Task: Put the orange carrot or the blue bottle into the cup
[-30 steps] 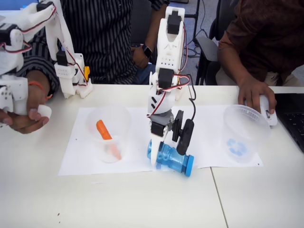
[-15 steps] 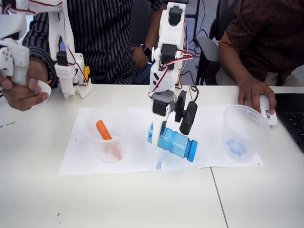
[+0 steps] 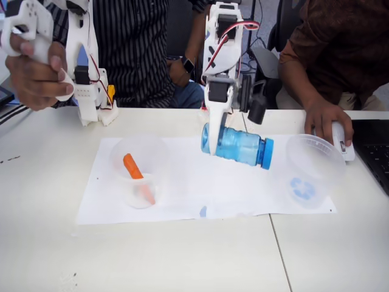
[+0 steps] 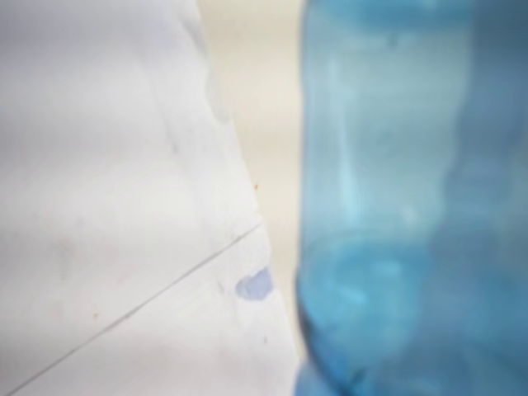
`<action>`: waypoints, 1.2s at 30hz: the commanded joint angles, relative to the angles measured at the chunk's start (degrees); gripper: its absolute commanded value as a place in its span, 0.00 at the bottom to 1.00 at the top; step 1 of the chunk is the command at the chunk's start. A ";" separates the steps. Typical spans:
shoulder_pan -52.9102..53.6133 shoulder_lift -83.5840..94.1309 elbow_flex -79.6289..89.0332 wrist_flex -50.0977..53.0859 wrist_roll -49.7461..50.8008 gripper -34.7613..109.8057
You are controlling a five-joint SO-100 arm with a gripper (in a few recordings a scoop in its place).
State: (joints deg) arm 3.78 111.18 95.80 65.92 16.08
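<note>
The jaws of the gripper (image 3: 214, 131) hold the blue bottle (image 3: 238, 146) by its base end, lying sideways and now lifted off the paper where it rested a second ago — the cup (image 3: 313, 169) waits to their right, below, so carrying comes next.

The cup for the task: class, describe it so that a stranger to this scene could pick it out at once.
On the white table lies a white paper sheet. At the sheet's right end in the fixed view, near a person's hand, stands the wide clear plastic cup. It has a blue mark on its base and is empty, unlike the other clear cup at the left, which holds the orange carrot.
</note>
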 commanded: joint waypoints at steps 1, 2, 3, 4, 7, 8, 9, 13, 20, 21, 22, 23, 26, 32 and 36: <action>-3.96 10.72 -5.01 0.44 0.18 0.39; -5.27 11.34 -5.01 0.44 0.18 0.39; -6.68 11.95 -5.01 0.44 0.35 0.39; -8.00 12.48 -5.01 0.44 0.44 0.39; -11.95 13.36 -5.01 0.26 0.70 0.39; -13.36 13.54 -5.01 0.26 0.53 0.39; -14.77 13.54 -5.01 0.26 0.35 0.39; -18.98 13.18 -5.01 0.26 0.18 0.39; -25.49 11.34 -5.01 0.09 0.18 0.39; -26.63 10.72 -5.01 0.09 0.18 0.39; -27.69 10.02 -5.01 0.09 0.18 0.39; -28.48 9.49 -5.01 0.09 0.18 0.39; -29.97 8.44 -5.01 0.18 0.18 0.39; -33.31 6.77 -4.83 0.18 0.18 0.39; -35.16 4.92 -5.01 0.18 0.18 0.39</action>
State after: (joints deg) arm -29.71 115.14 95.80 65.92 16.08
